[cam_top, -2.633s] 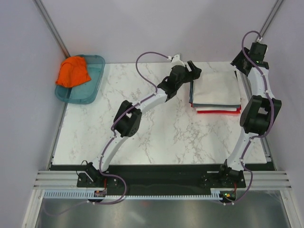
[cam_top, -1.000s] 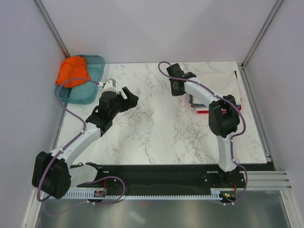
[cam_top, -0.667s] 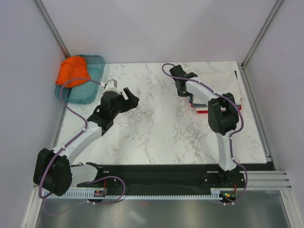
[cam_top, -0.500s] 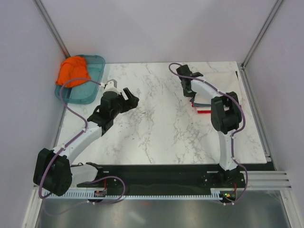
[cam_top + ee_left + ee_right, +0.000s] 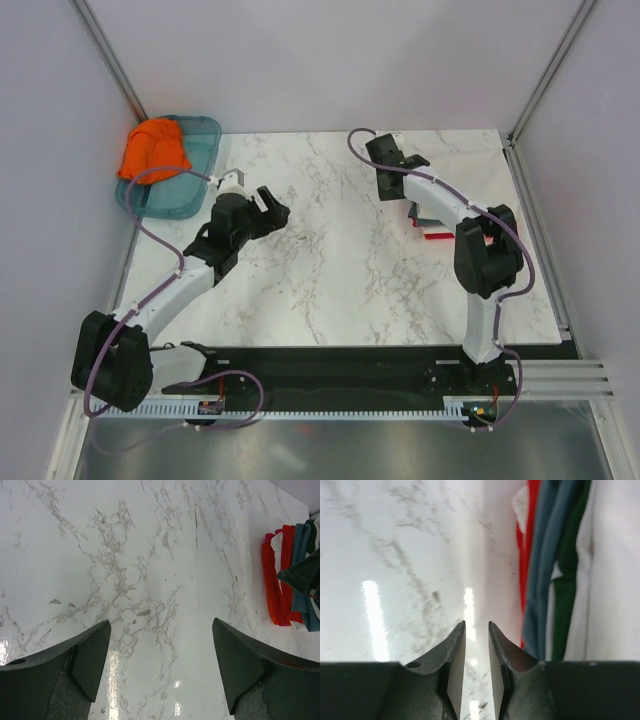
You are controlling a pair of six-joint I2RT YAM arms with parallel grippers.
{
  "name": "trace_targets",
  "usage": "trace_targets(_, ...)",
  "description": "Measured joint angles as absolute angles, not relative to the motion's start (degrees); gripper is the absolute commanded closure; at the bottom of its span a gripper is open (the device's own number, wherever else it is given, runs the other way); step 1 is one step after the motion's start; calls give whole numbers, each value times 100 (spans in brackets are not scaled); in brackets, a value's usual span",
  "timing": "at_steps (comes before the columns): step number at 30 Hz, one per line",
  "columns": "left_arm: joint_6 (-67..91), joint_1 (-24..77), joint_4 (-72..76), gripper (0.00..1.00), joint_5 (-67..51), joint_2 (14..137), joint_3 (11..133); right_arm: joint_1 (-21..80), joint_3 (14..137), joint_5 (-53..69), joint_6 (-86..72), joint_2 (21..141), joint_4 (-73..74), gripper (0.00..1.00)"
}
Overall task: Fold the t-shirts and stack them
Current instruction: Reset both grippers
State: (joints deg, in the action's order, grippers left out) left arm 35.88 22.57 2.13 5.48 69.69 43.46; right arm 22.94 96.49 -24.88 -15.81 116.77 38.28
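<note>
A stack of folded t-shirts lies at the table's back right. Its red bottom edge [image 5: 437, 236] shows beside my right arm. The right wrist view shows the stack's side [image 5: 555, 560] in red, slate-blue, green and cream layers. My right gripper [image 5: 396, 190] [image 5: 476, 625] is low over the marble just left of the stack, empty, with only a narrow gap between the jaws. An orange t-shirt [image 5: 153, 150] lies bunched on a teal tray [image 5: 197, 165]. My left gripper [image 5: 275, 208] [image 5: 161, 625] is wide open and empty over bare marble at the centre left.
The left wrist view shows the stack's edge [image 5: 280, 580] far right, with my right gripper's dark body [image 5: 302, 572] against it. Grey walls and metal posts enclose the table. The arm bases sit on a black rail [image 5: 340, 375] at the near edge.
My left arm has swung from the stack to the centre left and now holds still. My right arm has come down to the stack's left edge, and its elbow has swung left.
</note>
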Motion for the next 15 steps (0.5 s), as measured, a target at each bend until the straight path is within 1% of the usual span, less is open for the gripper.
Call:
trace_targets(1, 3588, 2255, 217, 11, 561, 6963, 4318, 2427, 9557, -2471, -1559, 11522, 3726, 63)
trace_targets(2, 3588, 2248, 220, 11, 572, 6952, 4281, 2528, 9489, -2447, -1544, 11395, 3658, 54)
trace_targets(4, 3586, 2246, 213, 11, 591, 6919, 4198, 2797, 9198, -2379, -1507, 11008, 3358, 39)
trace_targets(5, 3586, 2246, 200, 11, 596, 6899, 4167, 2926, 9015, -2362, -1487, 10796, 3232, 23)
trace_targets(6, 3581, 2246, 189, 10, 602, 6864, 4121, 3050, 8783, -2338, -1483, 10558, 3044, 16)
trace_targets(7, 3579, 2246, 176, 10, 613, 6816, 4071, 3138, 8538, -2307, -1437, 10344, 2862, 12)
trace_targets(9, 3533, 2246, 161, 8, 620, 6672, 3944, 3315, 7660, -2169, -1409, 9590, 2320, 4)
trace_targets(12, 3430, 2246, 167, 5, 537, 6278, 3647, 3380, 6713, -1955, -1433, 8685, 1865, 3)
trace_targets(15, 3374, 2248, 228, 0, 423, 5529, 3098, 3371, 5878, -1839, -1531, 7811, 1400, 2)
